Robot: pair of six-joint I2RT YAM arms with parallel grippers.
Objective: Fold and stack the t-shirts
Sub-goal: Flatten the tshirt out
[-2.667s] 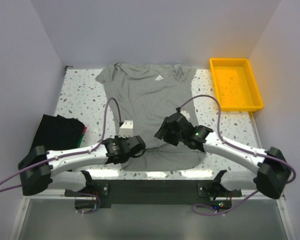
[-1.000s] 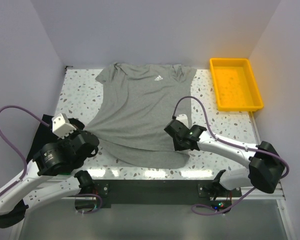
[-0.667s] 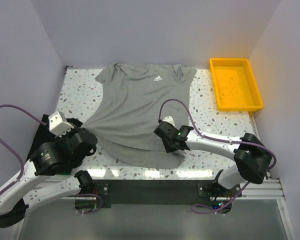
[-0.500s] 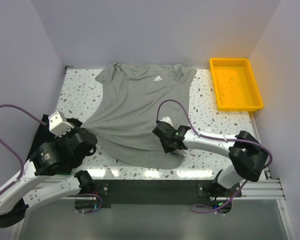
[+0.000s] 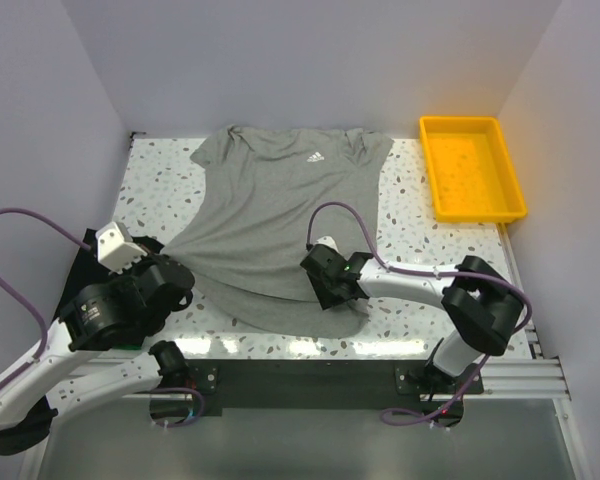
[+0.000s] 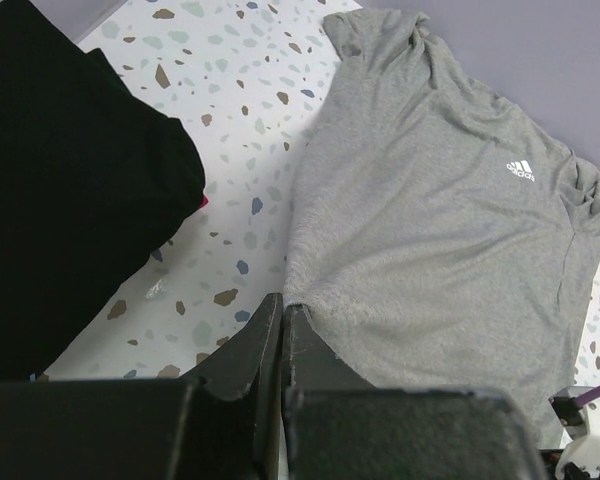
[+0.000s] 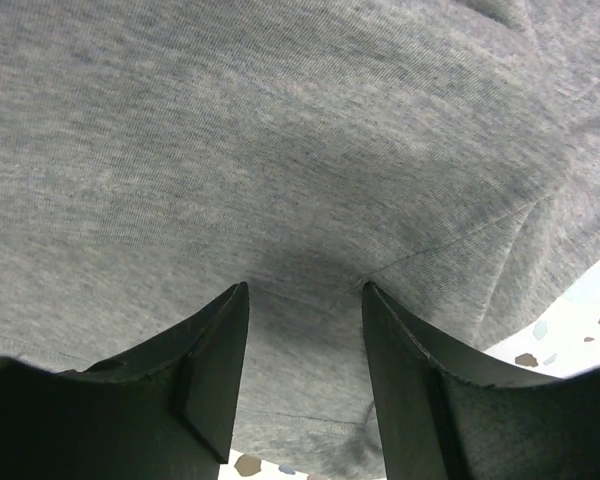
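**A:** What has the left end effector [image 6: 283, 318] got?

**B:** It's pinched tight on the near-left hem corner of the heather-grey t-shirt [image 5: 280, 210], just right of the folded black t-shirt [image 6: 60, 200].

**A:** How does the grey one lie?

**B:** Mostly spread on the bench [image 5: 160, 170], near-left part lifted, long axis running away from the arms, collar far.

**A:** And the right end effector [image 7: 305, 300]?

**B:** Fingers spread, resting on the near hem. The free corner lies just to its right, so that arm is nearer.

Speckled table [image 5: 150, 180]: grey t-shirt [image 5: 280, 200] spread at centre, black folded shirts [image 6: 70, 190] at left edge, yellow tray [image 5: 473, 213] far right.
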